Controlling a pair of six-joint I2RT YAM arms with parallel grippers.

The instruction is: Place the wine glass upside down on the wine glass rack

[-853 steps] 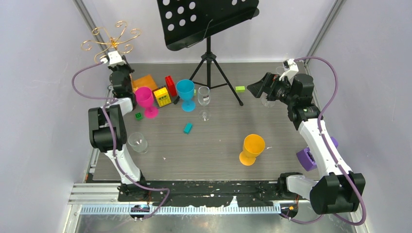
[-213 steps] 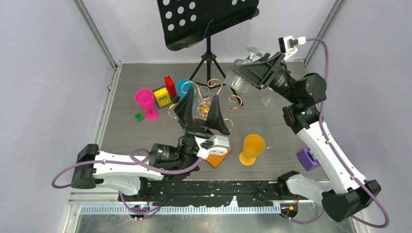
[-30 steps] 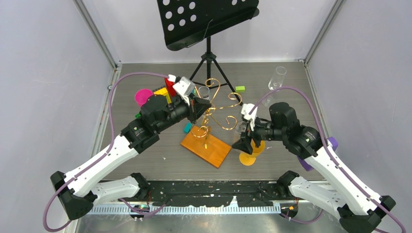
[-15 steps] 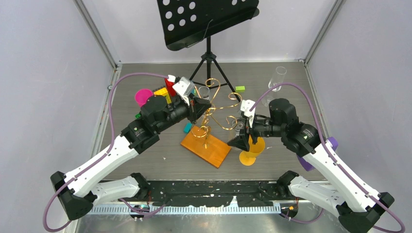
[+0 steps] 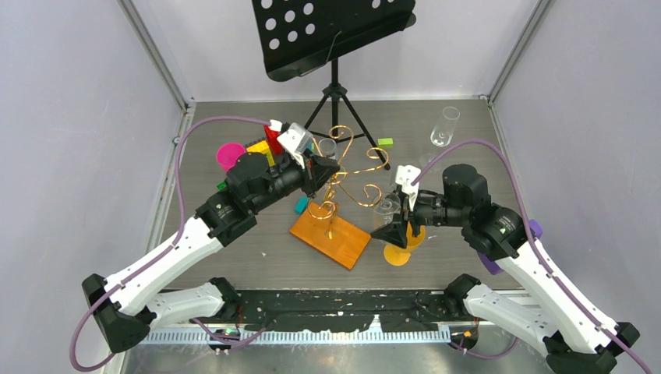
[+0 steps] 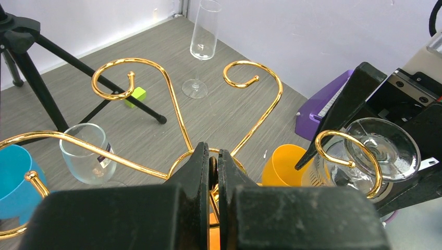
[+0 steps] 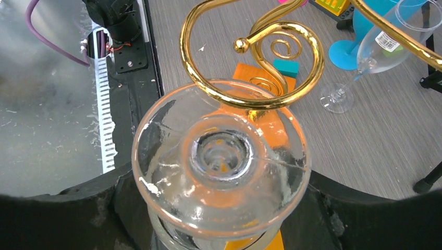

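Note:
The wine glass rack (image 5: 343, 175) is gold wire with curled loops on an orange base (image 5: 331, 234) at mid table. My left gripper (image 5: 322, 173) is shut on the top of its central stem, as the left wrist view shows (image 6: 213, 166). My right gripper (image 5: 394, 224) is shut on the bowl of a clear wine glass (image 5: 386, 208), held upside down with its foot (image 7: 221, 156) up. One gold loop (image 7: 250, 67) crosses the foot's far rim. I cannot tell if they touch. The loop (image 6: 341, 151) and glass (image 6: 383, 148) also show in the left wrist view.
A black music stand (image 5: 335, 31) on a tripod stands at the back. A clear flute (image 5: 444, 125) is back right. An orange goblet (image 5: 405, 238) stands under the right gripper. A clear glass (image 5: 326, 148), pink cup (image 5: 230, 154), blue goblet (image 6: 15, 177), small blocks and a purple object (image 5: 499, 257) lie around.
My right arm has shifted slightly to the right with the glass still beside the rack's right loop. My left gripper has stayed shut on the rack's stem.

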